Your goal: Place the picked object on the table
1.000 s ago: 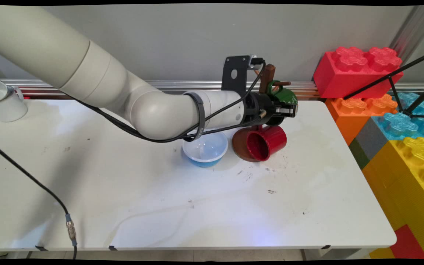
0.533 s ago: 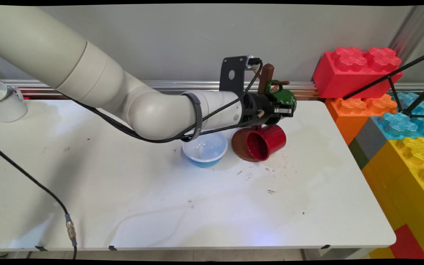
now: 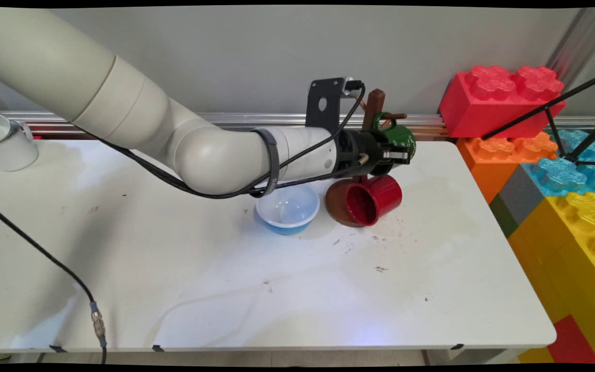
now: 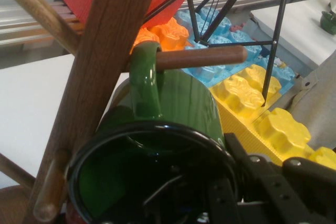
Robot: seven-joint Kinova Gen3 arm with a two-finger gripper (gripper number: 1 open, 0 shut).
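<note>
A wooden mug tree [image 3: 374,107] stands on a round brown base [image 3: 334,204] near the table's far edge. A green mug [image 3: 402,135] hangs by its handle on an upper peg [image 4: 210,56]. My gripper [image 3: 400,155] reaches in sideways from the left and is shut on the mug's rim. In the hand view the green mug [image 4: 184,103] opens toward the camera, and my gripper [image 4: 231,192] has one finger inside it and one outside the wall. Just below the gripper, a red mug [image 3: 375,199] hangs tipped from a lower peg.
A blue bowl [image 3: 287,209] sits left of the base, under my forearm. A white mug [image 3: 3,142] stands at the far left edge. Big toy blocks [image 3: 504,98] line the right side behind thin black rods [image 3: 561,119]. A black cable [image 3: 60,263] crosses the table's left part.
The gripper and wrist have shifted slightly left while the green mug has stayed on its peg. The red mug, bowl and base have not moved.
</note>
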